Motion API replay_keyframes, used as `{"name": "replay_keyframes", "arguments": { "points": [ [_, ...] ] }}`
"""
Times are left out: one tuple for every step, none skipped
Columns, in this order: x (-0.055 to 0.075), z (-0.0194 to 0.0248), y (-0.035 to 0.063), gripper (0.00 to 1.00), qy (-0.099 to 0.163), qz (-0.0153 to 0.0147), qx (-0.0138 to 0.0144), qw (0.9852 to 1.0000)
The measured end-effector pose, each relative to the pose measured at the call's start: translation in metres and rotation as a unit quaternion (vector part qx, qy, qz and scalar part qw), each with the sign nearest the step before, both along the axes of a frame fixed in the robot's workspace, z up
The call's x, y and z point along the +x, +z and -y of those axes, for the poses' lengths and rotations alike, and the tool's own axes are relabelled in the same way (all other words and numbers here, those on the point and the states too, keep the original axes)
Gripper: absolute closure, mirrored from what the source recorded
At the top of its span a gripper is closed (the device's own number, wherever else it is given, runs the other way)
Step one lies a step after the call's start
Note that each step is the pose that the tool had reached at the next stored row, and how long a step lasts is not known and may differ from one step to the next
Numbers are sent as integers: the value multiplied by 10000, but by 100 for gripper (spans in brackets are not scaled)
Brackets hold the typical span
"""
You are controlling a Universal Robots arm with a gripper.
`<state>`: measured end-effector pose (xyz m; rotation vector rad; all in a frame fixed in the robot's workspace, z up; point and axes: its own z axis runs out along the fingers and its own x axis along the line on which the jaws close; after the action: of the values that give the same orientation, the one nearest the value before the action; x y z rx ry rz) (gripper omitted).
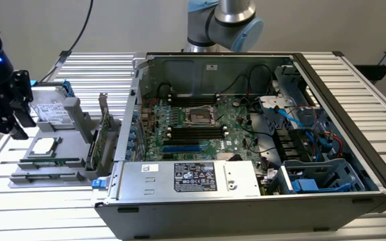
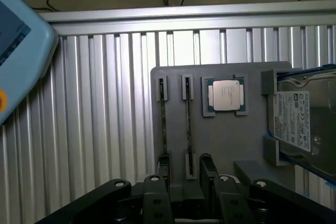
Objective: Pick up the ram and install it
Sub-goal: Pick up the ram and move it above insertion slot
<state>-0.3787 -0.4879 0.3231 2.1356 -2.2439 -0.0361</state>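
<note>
**Gripper (image 1: 5, 125) (image 2: 184, 195) above the parts tray (image 1: 66, 108) (image 2: 173, 77), ram (image 1: 51, 161) (image 2: 187, 121) not yet picked up.**
The fingers stand apart and hold nothing, hovering over the grey tray near the table (image 1: 45, 211) (image 2: 105, 103) edge on the exterior view's left. The ram lies seated on edge in a tray slot beside the processor (image 1: 43, 146) (image 2: 227, 94), with the hard drive (image 1: 49, 111) (image 2: 294, 121) at the tray's far end. The open computer case (image 1: 247, 201) occupies the table's middle; its black memory slots (image 1: 193, 131) are apart from the ram.
</note>
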Motion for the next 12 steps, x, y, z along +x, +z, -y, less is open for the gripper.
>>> {"name": "replay_keyframes", "arguments": {
  "points": [
    [0, 5, -17, 64, 20, 0, 0, 10000],
    [-1, 10, -35, 64, 42, 0, 0, 10000],
    [-1, 15, -54, 64, 65, 0, 0, 10000],
    [-1, 19, -71, 64, 90, -1, 1, 10000],
    [-1, 24, -90, 64, 117, -1, 1, 9999],
    [-1, 28, -109, 64, 143, 0, 2, 9999],
    [-2, 31, -127, 64, 170, 0, 3, 9999],
    [-2, 35, -145, 64, 197, -1, 3, 9998],
    [-3, 39, -163, 64, 223, 0, 4, 9998],
    [-3, 42, -182, 64, 249, 0, 4, 9997],
    [-4, 46, -199, 64, 273, -1, 5, 9996],
    [-5, 49, -217, 64, 299, -1, 5, 9996]
  ]
}}
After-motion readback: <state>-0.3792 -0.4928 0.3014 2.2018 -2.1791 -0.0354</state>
